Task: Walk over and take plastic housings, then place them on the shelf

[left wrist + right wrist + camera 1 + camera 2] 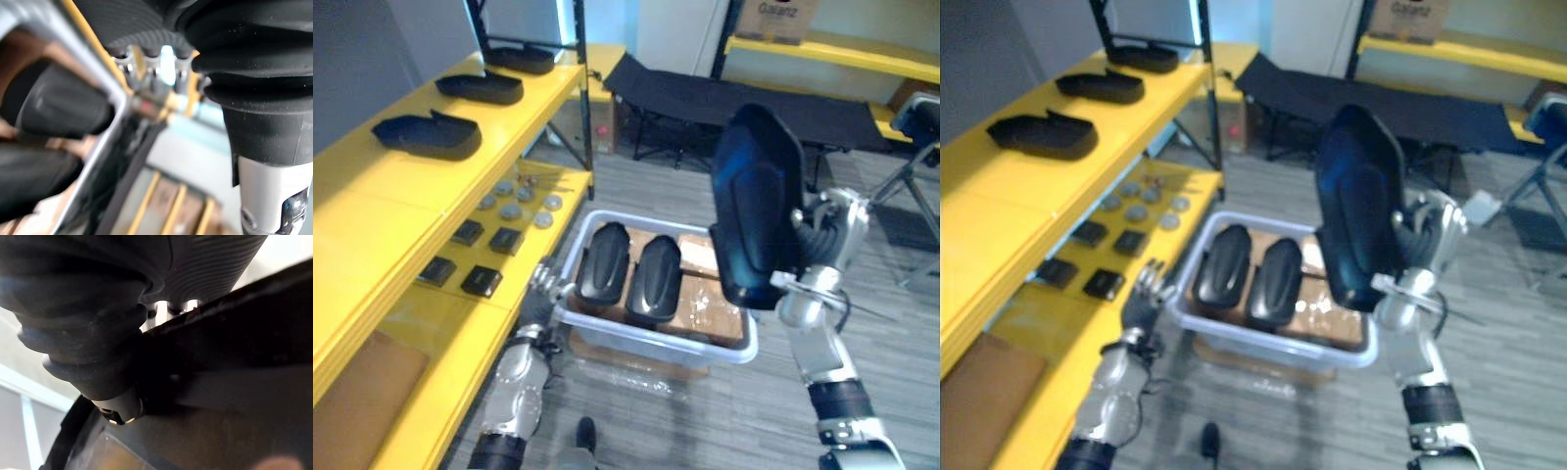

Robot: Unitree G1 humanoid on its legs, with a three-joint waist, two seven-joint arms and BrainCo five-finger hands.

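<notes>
Within the right hand, a housing stands gripped.

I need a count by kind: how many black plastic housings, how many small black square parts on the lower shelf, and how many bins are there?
black plastic housings: 6 (3 on the upper shelf, 2 in the bin, 1 in the right hand)
small black square parts: 4, on the lower shelf
bin: 1
Total: 11
</notes>
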